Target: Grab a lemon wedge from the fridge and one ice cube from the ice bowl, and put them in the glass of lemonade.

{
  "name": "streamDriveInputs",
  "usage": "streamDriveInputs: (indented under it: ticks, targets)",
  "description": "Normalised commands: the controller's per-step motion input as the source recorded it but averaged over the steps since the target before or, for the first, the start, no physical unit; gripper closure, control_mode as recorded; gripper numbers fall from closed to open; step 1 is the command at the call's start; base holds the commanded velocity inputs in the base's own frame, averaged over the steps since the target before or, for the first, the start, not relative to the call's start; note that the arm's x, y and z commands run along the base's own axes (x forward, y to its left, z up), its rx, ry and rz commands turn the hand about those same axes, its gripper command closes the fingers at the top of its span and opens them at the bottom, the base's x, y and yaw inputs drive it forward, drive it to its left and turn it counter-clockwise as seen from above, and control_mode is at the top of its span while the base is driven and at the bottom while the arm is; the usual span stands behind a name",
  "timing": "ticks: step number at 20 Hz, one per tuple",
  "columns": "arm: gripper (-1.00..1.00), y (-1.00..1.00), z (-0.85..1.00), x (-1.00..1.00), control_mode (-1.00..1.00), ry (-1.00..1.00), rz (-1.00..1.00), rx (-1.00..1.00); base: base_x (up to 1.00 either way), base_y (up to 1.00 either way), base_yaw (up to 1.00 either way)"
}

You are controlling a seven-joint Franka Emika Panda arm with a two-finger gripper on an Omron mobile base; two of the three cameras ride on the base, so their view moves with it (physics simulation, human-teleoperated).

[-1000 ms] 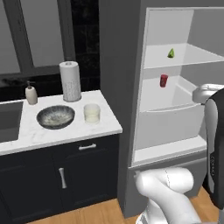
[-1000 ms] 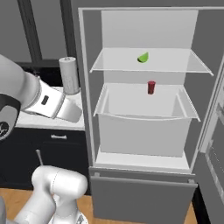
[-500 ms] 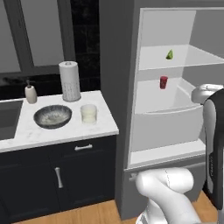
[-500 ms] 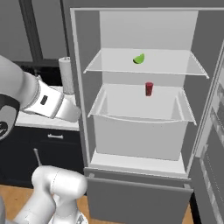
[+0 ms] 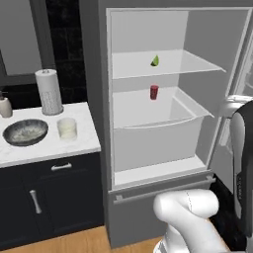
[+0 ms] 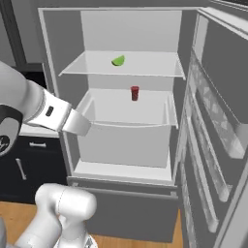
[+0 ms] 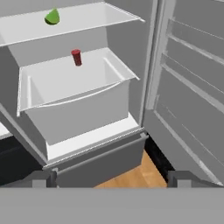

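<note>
The fridge (image 5: 215, 44) stands open. On its upper shelf lies the lemon wedge (image 5: 155, 61) (image 6: 118, 60) (image 7: 52, 17), small and yellow-green. Left of the fridge, on the counter, the ice bowl (image 5: 24, 132) sits next to the glass of lemonade (image 5: 66, 128). In the hand view my gripper (image 7: 113, 178) is open with nothing between its fingertips (image 7: 43, 178). It faces the fridge interior from some way off, and the wedge is at that view's upper left.
A small red object (image 5: 154, 92) (image 6: 134, 93) stands on the lower shelf, above the white drawer bin (image 6: 126, 138). The fridge door (image 6: 218, 121) is swung open to the right. A paper-towel roll (image 5: 49, 91) and a soap bottle (image 5: 5, 106) stand behind the bowl.
The whole picture has shifted in both base views, so the camera has moved rightward toward the fridge. The things have stayed in place and the gripper stays open.
</note>
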Motion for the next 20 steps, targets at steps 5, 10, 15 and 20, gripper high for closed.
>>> streamDriveInputs:
  ticks: [5, 10, 15, 20]
  targets:
    - [-1.00, 0.00, 0.00, 0.00, 1.00, 0.00, 0.00, 0.00, 0.38, -0.09, 0.15]
    - [-1.00, 0.00, 0.00, 0.00, 1.00, 0.00, 0.00, 0.00, 0.44, 0.18, 0.27]
    - [-1.00, 0.00, 0.00, 0.00, 1.00, 0.00, 0.00, 0.00, 0.57, -0.03, 0.18]
    - [-1.00, 0.00, 0.00, 0.00, 1.00, 0.00, 0.00, 0.00, 0.86, 0.00, 0.23]
